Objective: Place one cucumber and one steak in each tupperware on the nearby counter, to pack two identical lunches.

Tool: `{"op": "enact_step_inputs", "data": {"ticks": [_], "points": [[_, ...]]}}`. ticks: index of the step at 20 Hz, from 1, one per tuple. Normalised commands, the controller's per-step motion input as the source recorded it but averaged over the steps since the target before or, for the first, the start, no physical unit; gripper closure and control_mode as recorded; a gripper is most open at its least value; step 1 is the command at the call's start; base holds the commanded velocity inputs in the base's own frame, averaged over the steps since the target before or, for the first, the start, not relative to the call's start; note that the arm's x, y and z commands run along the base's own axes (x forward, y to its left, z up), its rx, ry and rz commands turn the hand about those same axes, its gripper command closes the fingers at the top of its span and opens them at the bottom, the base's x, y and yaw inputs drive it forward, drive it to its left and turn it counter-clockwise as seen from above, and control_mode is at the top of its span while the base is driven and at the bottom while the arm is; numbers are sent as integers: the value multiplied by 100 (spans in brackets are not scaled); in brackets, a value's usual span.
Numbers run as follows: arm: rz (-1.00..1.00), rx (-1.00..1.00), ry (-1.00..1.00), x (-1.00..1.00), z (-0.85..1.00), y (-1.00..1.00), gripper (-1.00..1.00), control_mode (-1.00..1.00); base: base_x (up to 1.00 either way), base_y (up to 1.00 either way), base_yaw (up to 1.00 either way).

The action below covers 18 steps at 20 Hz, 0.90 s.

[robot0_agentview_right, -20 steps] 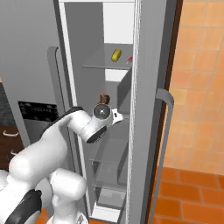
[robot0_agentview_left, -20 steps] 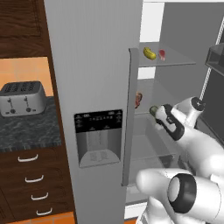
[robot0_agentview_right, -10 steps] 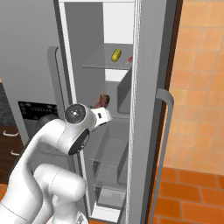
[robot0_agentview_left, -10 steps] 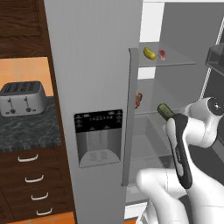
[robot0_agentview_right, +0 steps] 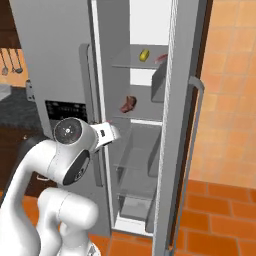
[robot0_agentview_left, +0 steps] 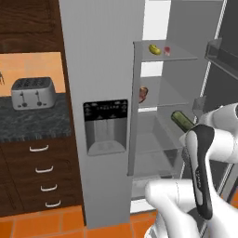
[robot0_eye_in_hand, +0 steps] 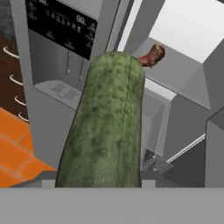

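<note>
While the dark green cucumber (robot0_eye_in_hand: 105, 127) sits pinched in the claw (robot0_agentview_left: 193, 124), its long axis runs straight out along the fingers, stem end pointing toward the open fridge (robot0_agentview_left: 100, 60). In the left base view it (robot0_agentview_left: 181, 120) pokes out of the claw in front of the middle shelf. The brown-red steak (robot0_agentview_left: 143, 94) rests on the shelf above, beyond the cucumber's tip; the pale cucumber (robot0_agentview_left: 154, 49) and the pink steak (robot0_agentview_left: 167, 50) lie on the top shelf. The worktop (robot0_agentview_left: 32, 121) with the toaster (robot0_agentview_left: 32, 91) lies well off to the left, so I judge the carry must swing that way.
</note>
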Motion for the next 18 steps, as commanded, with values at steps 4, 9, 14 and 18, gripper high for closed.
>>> {"op": "enact_step_inputs", "data": {"ticks": [4, 9, 14, 18], "points": [[0, 0, 0, 0, 0, 0, 100, 100, -100, 79, 1], [0, 0, 0, 0, 0, 0, 100, 100, -1, 100, 0], [0, 0, 0, 0, 0, 0, 100, 100, 34, 100, 19], [0, 0, 0, 0, 0, 0, 100, 100, 48, 100, 30]]}}
